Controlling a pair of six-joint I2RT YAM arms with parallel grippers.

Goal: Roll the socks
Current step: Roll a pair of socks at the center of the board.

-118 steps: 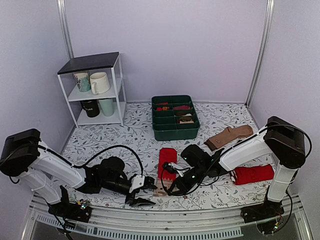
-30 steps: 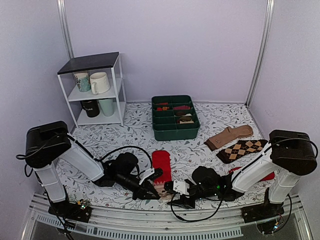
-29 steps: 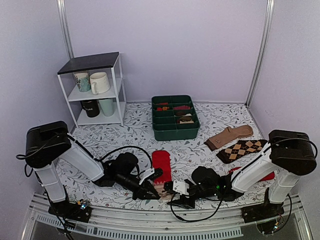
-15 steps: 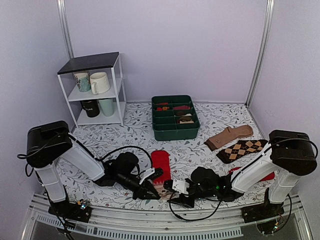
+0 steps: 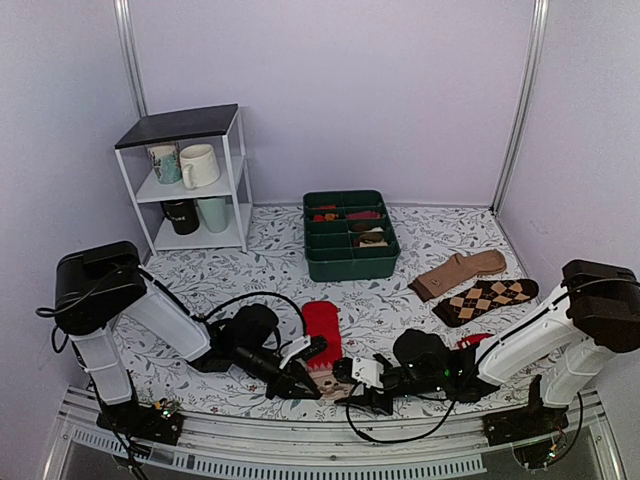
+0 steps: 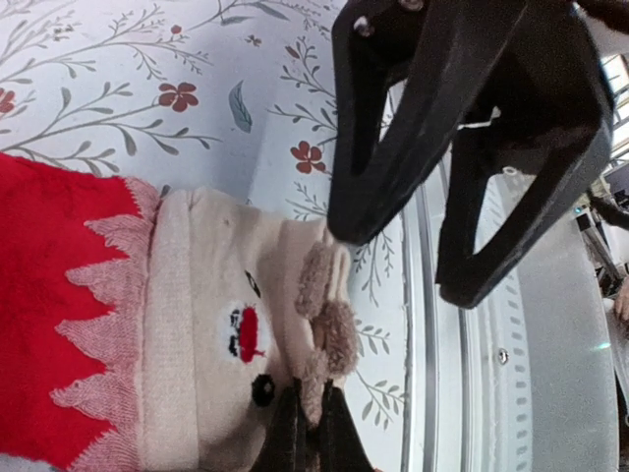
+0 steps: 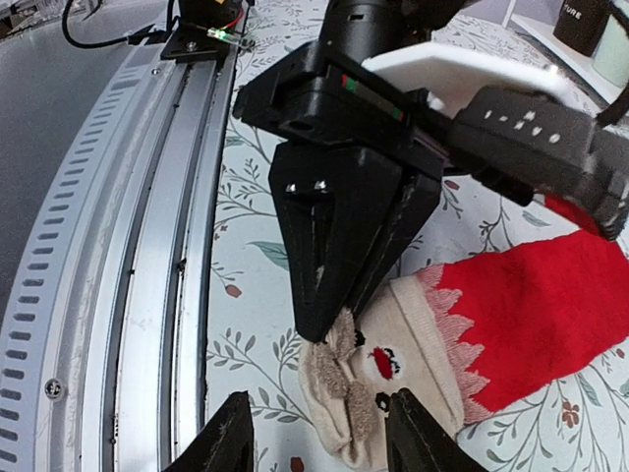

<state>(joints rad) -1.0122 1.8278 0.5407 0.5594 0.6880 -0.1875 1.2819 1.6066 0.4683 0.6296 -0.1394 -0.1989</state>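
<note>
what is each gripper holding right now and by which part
The left gripper is shut on the socks, pinching the fuzzy edge of the beige end. The right gripper is open and holds nothing.

Floral worktop [image 5: 250, 270]. Green tray [image 5: 350, 268] well beyond the left end effector [image 5: 307, 386]. White shelf [image 5: 180, 125] with mugs [image 5: 198, 165] far back-left of it. Back-right of the right end effector [image 5: 345, 380]: brown sock [image 5: 460, 272], argyle sock [image 5: 485, 298], side by side. Metal rail [image 5: 300, 445] just on its near side.

floral table [image 5: 440, 240], socks [image 5: 322, 322], argyle sock [image 5: 485, 298], green tray [image 5: 352, 268], mug rack [image 5: 190, 125]
</note>
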